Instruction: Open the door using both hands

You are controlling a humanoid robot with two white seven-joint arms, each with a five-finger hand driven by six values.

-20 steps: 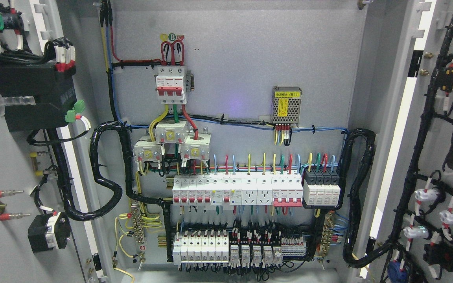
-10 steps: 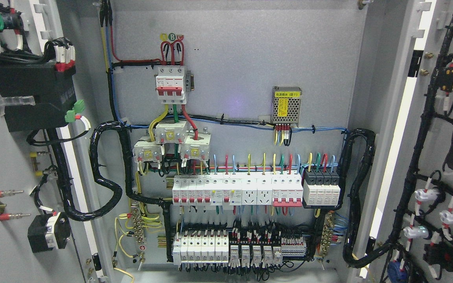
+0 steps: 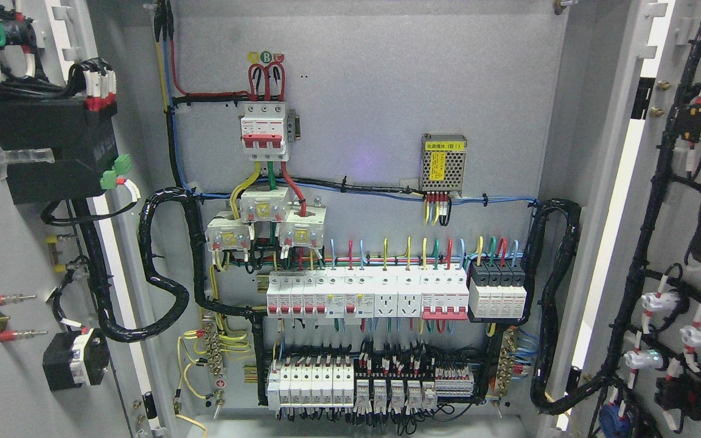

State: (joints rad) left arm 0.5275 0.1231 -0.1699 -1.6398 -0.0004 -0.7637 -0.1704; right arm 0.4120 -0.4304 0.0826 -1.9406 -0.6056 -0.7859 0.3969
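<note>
A: Doors? Any robot hand?
B: Left door (image 3: 3,243) & right door (image 3: 679,213) both swung wide, inner wiring facing out, so breaker panel (image 3: 362,298) is exposed. No robot hand in view, can't tell grip. Opening looks done

light: bright, even | glare: faint violet spot on back panel (image 3: 362,163) | focus: sharp

No part of robot body in head view; nothing to describe.
</note>
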